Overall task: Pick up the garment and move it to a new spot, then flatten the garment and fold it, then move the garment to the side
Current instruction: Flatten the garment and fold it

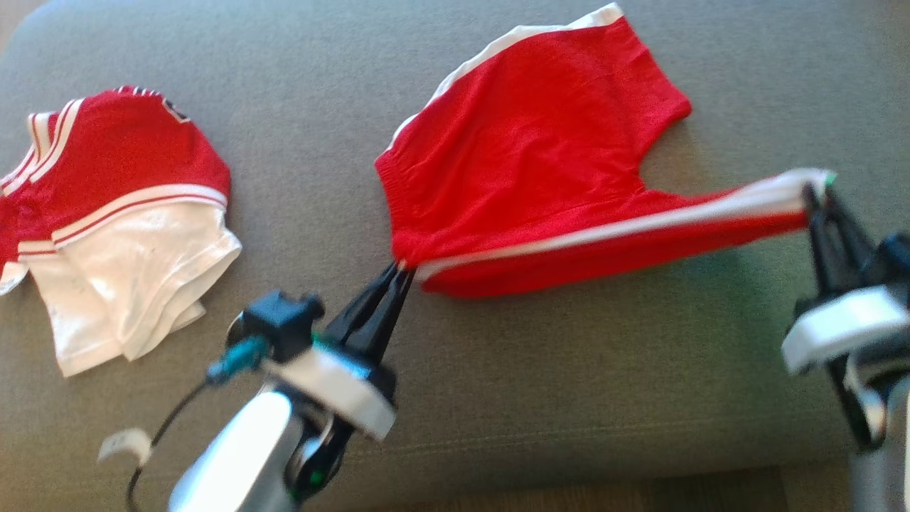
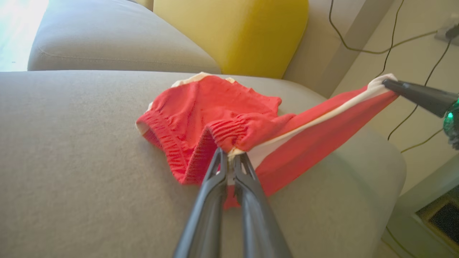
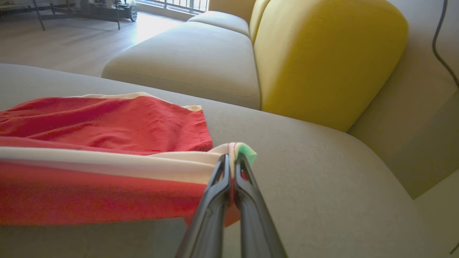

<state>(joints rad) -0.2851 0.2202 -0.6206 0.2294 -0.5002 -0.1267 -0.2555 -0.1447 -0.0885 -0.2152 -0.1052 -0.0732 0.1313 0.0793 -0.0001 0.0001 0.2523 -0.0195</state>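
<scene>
The garment (image 1: pixel 540 149) is a pair of red shorts with a white side stripe, lying on the grey sofa seat (image 1: pixel 540 370). My left gripper (image 1: pixel 403 269) is shut on its waistband corner (image 2: pixel 229 148) at the near left. My right gripper (image 1: pixel 816 190) is shut on the leg hem corner (image 3: pixel 236 150) at the right. Between the two grips the near edge (image 2: pixel 315 129) is pulled taut and lifted off the seat. The far half of the shorts (image 3: pixel 107 122) rests flat on the cushion.
A second red and white garment (image 1: pixel 121 220) lies folded at the left of the seat. A yellow cushion (image 3: pixel 322 61) stands behind, with more grey seat (image 3: pixel 193 61) beyond it. The sofa's front edge (image 1: pixel 569 491) runs along the bottom. Cables (image 2: pixel 387 46) hang at the wall.
</scene>
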